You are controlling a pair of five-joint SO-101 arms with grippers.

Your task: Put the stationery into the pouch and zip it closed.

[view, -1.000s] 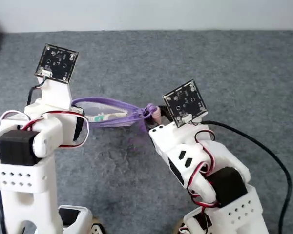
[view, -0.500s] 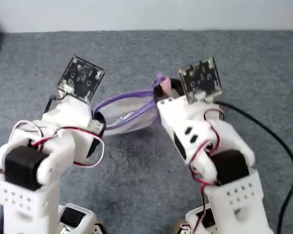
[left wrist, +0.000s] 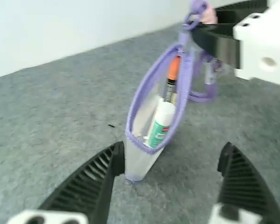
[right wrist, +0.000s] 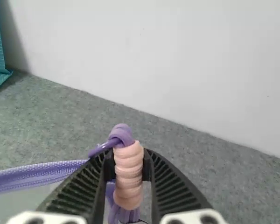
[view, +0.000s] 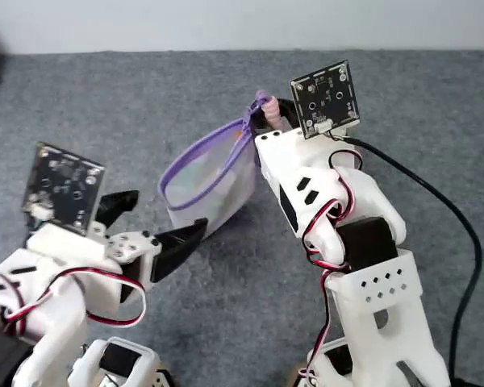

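anchoring the pouch (view: 214, 189) looks like the step in hand. the zip gapes along its purple edge, so the left arm should probably close on the pouch's low corner. a firm hold on fabric rather than zip teeth would give the other arm something to pull against.

nearest, the left jaws are spread wide and hold nothing. one sits just beside that low corner, and whether it touches cannot be told. beyond them the pouch hangs tilted, its low end hanging clear of the table (view: 145, 89), with a glue stick (left wrist: 159, 125) and an orange pen (left wrist: 172, 74) inside. farthest, the right jaws are clenched on the pink zip pull (right wrist: 127, 175), holding that end raised.
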